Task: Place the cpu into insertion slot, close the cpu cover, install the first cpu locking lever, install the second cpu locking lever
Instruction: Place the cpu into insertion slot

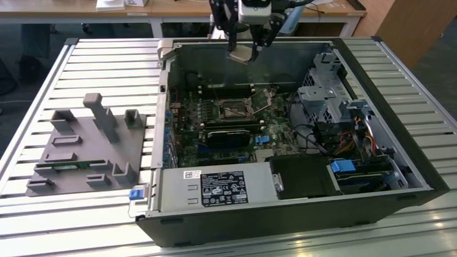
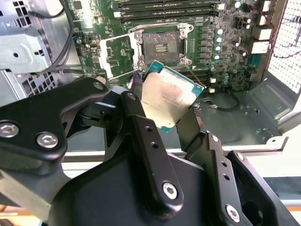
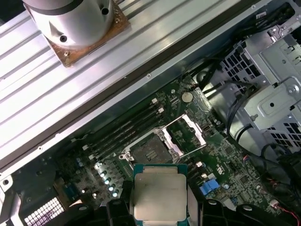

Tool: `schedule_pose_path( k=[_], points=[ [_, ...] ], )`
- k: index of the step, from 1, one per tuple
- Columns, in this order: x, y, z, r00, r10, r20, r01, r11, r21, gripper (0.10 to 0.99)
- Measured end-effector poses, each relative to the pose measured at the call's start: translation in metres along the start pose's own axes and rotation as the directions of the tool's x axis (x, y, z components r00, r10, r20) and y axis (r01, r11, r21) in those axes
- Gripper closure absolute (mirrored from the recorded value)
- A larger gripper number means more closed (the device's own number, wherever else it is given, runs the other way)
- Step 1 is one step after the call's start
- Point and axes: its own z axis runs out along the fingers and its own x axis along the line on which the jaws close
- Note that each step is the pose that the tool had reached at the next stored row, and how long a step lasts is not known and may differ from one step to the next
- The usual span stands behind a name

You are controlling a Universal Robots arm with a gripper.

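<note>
Notably, the second wrist view shows end effector [image 2: 164,112] pinching the cpu [image 2: 171,92].

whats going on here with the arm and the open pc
The robot arm's black gripper is shut on the cpu, a small flat square chip with a silver-grey metal top, held above the open computer case. The black-framed square insertion slot on the green board lies empty, its thin silver metal cpu cover standing open.

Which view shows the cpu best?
The first wrist view: it faces the cpu squarely, silver top and green rim clear. In the second wrist view it sits tilted in the pincer; the exterior view gives a pale patch.
</note>
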Motion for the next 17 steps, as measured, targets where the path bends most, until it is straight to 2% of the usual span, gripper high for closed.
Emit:
schedule_pose_path(
  k=[17],
  points=[
    [0.0000,-0.0001,0.0008,0.9958,0.092,0.0081,-0.092,0.9958,-0.002,0.549]
  ],
)
